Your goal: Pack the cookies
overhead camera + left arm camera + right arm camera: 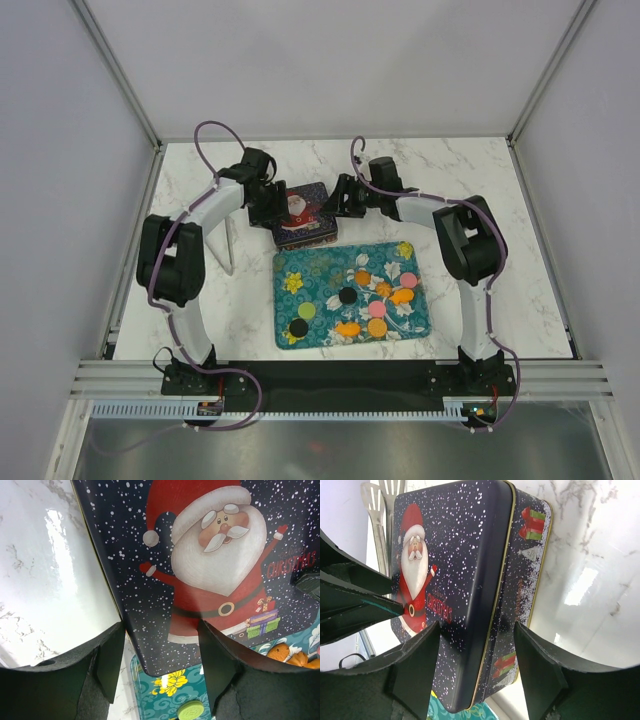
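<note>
Lidded tin (303, 215) flanked, cookies (375, 305) out on the tray (320, 262).
Your left gripper (162, 650) sits at the tin's 9 o'clock and your right gripper (477, 645) at its 3 o'clock. Both have their jaws apart, straddling the tin's edges. The cookies lie loose on the teal tray, at 6 o'clock from the tin.

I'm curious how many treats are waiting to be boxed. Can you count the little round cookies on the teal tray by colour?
Orange cookies: 5
Pink cookies: 2
Black cookies: 2
Green cookies: 1
Total: 10, all on the teal tray, counted from the overhead view.
</note>
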You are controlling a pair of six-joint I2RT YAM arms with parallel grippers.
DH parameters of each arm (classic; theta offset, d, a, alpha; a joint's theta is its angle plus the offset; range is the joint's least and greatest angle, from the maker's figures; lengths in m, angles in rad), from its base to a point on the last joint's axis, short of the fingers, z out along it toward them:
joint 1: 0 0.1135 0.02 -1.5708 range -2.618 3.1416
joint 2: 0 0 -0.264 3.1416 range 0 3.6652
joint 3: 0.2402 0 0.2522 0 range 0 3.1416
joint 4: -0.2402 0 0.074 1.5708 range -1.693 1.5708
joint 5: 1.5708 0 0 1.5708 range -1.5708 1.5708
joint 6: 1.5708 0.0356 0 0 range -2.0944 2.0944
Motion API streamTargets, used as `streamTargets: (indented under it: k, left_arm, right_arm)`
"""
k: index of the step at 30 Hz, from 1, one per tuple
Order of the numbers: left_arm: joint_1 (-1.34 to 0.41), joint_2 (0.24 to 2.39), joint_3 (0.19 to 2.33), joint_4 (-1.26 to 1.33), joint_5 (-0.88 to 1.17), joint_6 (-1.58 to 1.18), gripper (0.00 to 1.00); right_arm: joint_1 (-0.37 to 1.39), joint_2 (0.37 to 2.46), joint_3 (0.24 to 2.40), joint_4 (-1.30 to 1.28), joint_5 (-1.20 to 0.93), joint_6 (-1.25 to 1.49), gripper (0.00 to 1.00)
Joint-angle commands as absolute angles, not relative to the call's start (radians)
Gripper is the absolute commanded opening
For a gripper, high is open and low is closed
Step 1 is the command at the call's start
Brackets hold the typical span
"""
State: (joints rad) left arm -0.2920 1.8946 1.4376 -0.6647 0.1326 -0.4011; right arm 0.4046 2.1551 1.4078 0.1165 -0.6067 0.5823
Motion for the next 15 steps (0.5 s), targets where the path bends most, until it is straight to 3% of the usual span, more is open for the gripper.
streamTargets:
  k: [1,15]
  left_arm:
    - [-0.318,1.942,1.445,-0.655,0.127,-0.361,0.67]
    - [-0.316,1.940,1.450,-0.655,0.133,-0.362,0.67]
  right_arm:
    - [0.382,2.109,1.371,0.046,-0.580,0.569,0.69]
    - [0.328,2.039,1.298,0.080,-0.606,0.594,0.70]
